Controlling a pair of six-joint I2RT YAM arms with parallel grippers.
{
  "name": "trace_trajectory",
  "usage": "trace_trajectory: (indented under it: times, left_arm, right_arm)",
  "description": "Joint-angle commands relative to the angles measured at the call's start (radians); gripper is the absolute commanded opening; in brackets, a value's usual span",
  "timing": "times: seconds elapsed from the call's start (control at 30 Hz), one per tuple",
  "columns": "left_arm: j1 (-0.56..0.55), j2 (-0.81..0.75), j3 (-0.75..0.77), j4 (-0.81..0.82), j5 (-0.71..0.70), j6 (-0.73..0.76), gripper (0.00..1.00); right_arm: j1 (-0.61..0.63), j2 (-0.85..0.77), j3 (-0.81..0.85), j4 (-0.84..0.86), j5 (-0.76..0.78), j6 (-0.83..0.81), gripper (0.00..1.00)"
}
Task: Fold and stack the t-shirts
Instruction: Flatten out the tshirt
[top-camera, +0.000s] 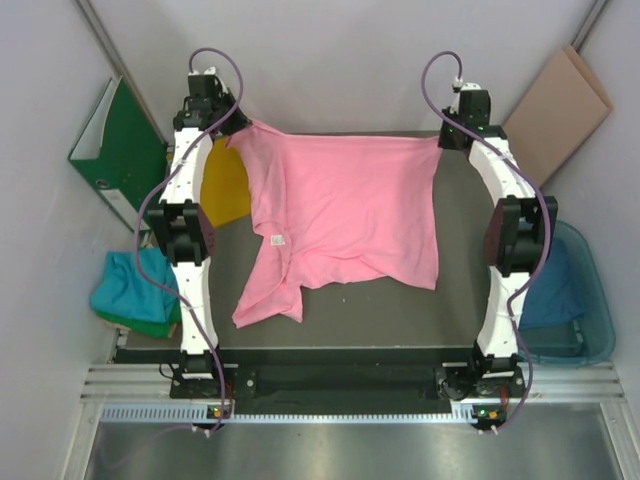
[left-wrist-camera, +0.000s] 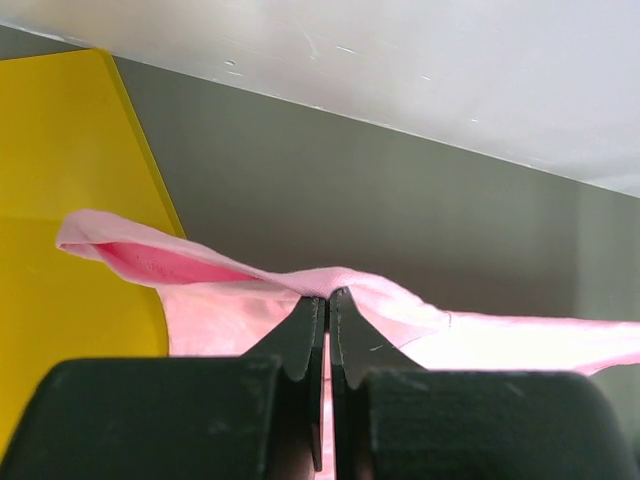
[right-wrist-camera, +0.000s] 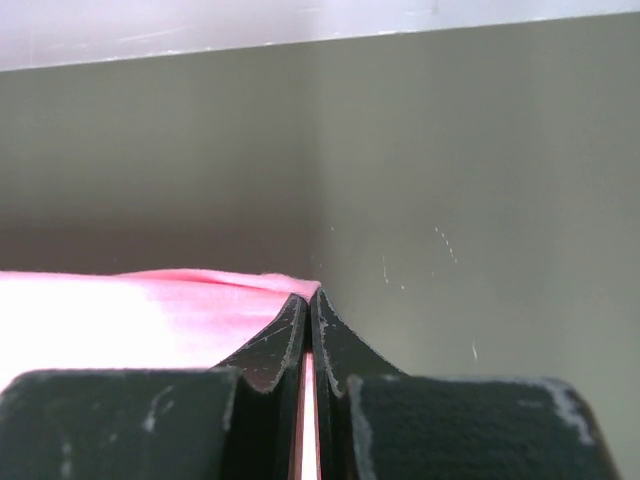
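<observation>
Far left, the green binder (top-camera: 118, 150) leans against the wall. Nearer the camera, the teal and green t-shirts (top-camera: 130, 292) sit in a heap beside the table (top-camera: 465, 300).

Moving in, the left gripper (left-wrist-camera: 328, 297) is out at the far left corner, jaws clenched on a corner of the pink t-shirt (top-camera: 345, 210), with cloth pinched right at the tips. Just beside it the yellow sheet (top-camera: 226, 185) lies flat, its right side tucked under the shirt.

The pink t-shirt runs taut along the far edge between the two arms. The rest spreads over the table, and a rumpled part trails toward the near left.

The right gripper (right-wrist-camera: 309, 296) has the opposite far corner, clamped tight on pink fabric. Far right, the dark blue t-shirt (top-camera: 548, 290) sits bundled in a blue bin (top-camera: 598, 330).
</observation>
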Motion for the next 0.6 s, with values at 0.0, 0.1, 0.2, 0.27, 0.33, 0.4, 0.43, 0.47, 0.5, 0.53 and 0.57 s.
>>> trace_trajectory:
  times: [0.0,0.1,0.2,0.27,0.33,0.4,0.43,0.47,0.5,0.53,0.57]
  left_arm:
    - [0.014,-0.058,-0.002,0.058,-0.008,-0.002,0.0]
    - [0.022,-0.016,0.007,0.104,0.007,-0.023,0.31]
    - [0.051,0.034,0.047,0.123,0.041,-0.078,0.99]
    - [0.066,0.015,0.03,0.128,0.068,-0.097,0.99]
    - [0.066,-0.066,-0.066,0.124,0.067,-0.089,0.99]
    - [0.066,-0.142,-0.19,0.15,0.087,-0.08,0.99]
    - [0.066,-0.214,-0.311,0.16,0.096,-0.077,0.99]
    - [0.066,-0.245,-0.365,0.152,0.104,-0.068,0.99]
    - [0.066,-0.275,-0.472,0.141,0.118,-0.068,0.99]
    - [0.068,-0.336,-0.531,0.137,0.139,-0.071,0.99]
    - [0.062,-0.367,-0.592,0.138,0.15,-0.072,0.97]
  right_arm:
    - [-0.028,-0.081,-0.017,0.059,0.007,-0.013,0.0]
    - [-0.028,-0.063,-0.017,0.074,0.005,-0.005,0.0]
    - [-0.028,-0.026,0.004,0.094,0.005,0.003,0.0]
    - [-0.028,-0.006,0.032,0.082,0.005,0.001,0.0]
    - [-0.028,0.013,0.062,0.074,0.005,0.001,0.0]
    - [-0.032,0.013,0.064,0.078,0.007,0.004,0.0]
    - [-0.036,0.011,0.064,0.078,0.007,0.01,0.0]
    - [-0.042,0.013,0.065,0.075,0.005,0.013,0.0]
    - [-0.046,0.013,0.064,0.077,-0.019,0.017,0.0]
    - [-0.048,0.013,0.064,0.075,-0.024,0.023,0.0]
    - [-0.046,0.014,0.061,0.077,-0.029,0.024,0.0]
